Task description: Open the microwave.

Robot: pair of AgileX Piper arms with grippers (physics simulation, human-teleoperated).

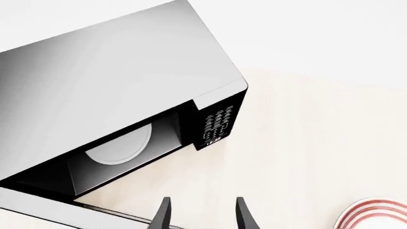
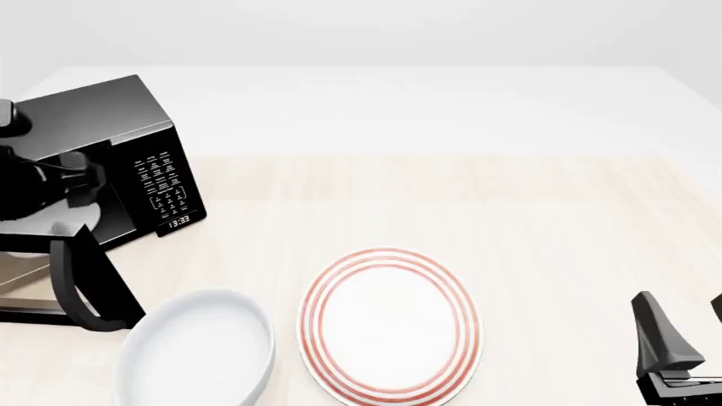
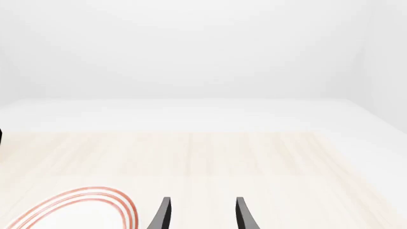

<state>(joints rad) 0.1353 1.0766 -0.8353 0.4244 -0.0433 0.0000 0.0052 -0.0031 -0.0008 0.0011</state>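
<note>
The microwave (image 2: 101, 114) is a glossy black box at the table's far left, with a white-lettered keypad (image 2: 164, 182) and a clock display (image 2: 178, 222). Its door (image 2: 90, 288) is swung out toward the table's near edge. In the left wrist view the microwave (image 1: 114, 62) shows an open cavity with a white turntable (image 1: 121, 145) inside. My left gripper (image 1: 203, 214) is open and empty, just in front of the cavity near the door's edge. My left arm (image 2: 34, 182) covers part of the front. My right gripper (image 2: 682, 338) is open and empty at the near right.
A red-striped white plate (image 2: 390, 326) lies at the near middle of the wooden table (image 2: 508, 211). A white bowl (image 2: 198, 351) sits left of it, close to the open door. The plate's rim (image 3: 76, 210) also shows beside the right fingers.
</note>
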